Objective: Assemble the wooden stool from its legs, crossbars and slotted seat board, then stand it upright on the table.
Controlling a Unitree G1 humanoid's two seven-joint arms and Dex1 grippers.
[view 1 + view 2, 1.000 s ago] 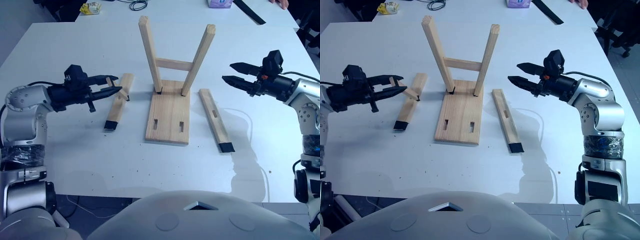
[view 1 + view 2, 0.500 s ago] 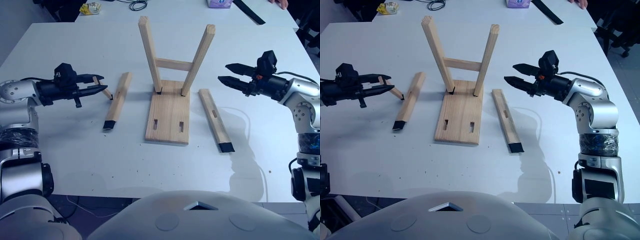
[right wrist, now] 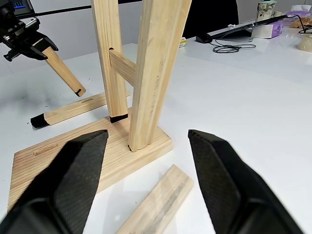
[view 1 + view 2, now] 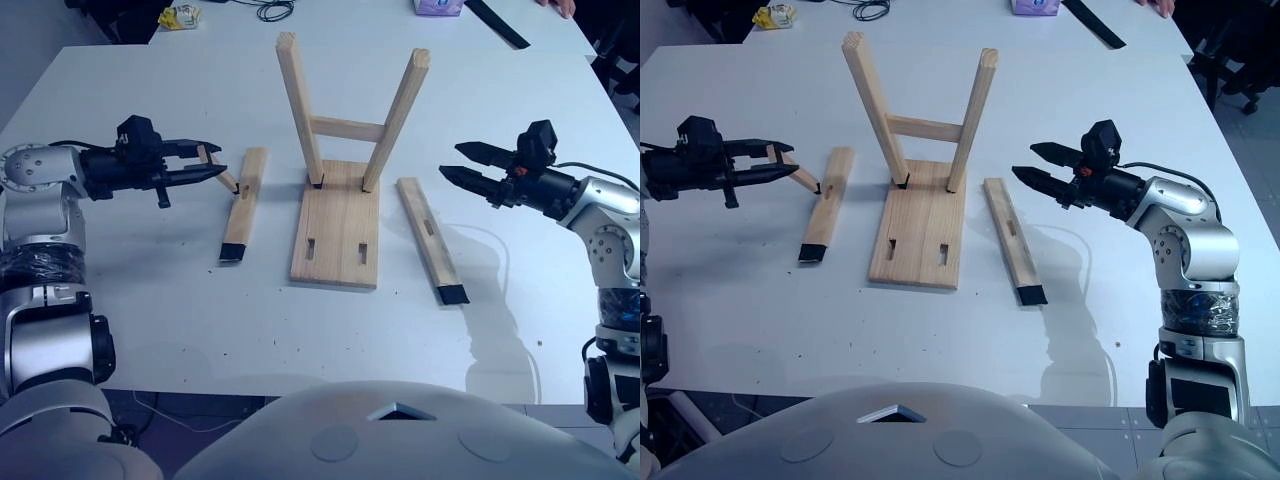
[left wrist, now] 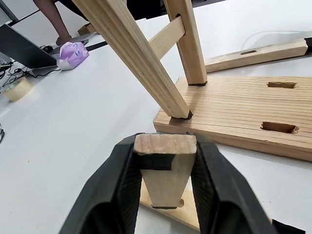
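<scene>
The slotted seat board point(image 4: 337, 235) lies flat mid-table. Two legs point(image 4: 302, 110) joined by a crossbar point(image 4: 347, 128) stand in its far slots. One loose leg point(image 4: 243, 200) lies left of the board and another point(image 4: 430, 238) lies right of it. My left gripper point(image 4: 208, 163) is shut on a short crossbar point(image 5: 165, 170), whose far end touches the left loose leg. My right gripper point(image 4: 455, 163) is open above the table, right of the standing legs, with nothing between its fingers point(image 3: 73, 170).
Along the table's far edge lie a yellow item point(image 4: 181, 15), cables point(image 4: 272, 10), a purple pack point(image 4: 440, 6) and a black strap point(image 4: 497, 22). The white table point(image 4: 150, 300) is bare near me, in front of the board.
My left gripper pulled back left with the short crossbar, then came right again to the loose leg, whose near end swung slightly right. My right gripper drifted a little left and lower.
</scene>
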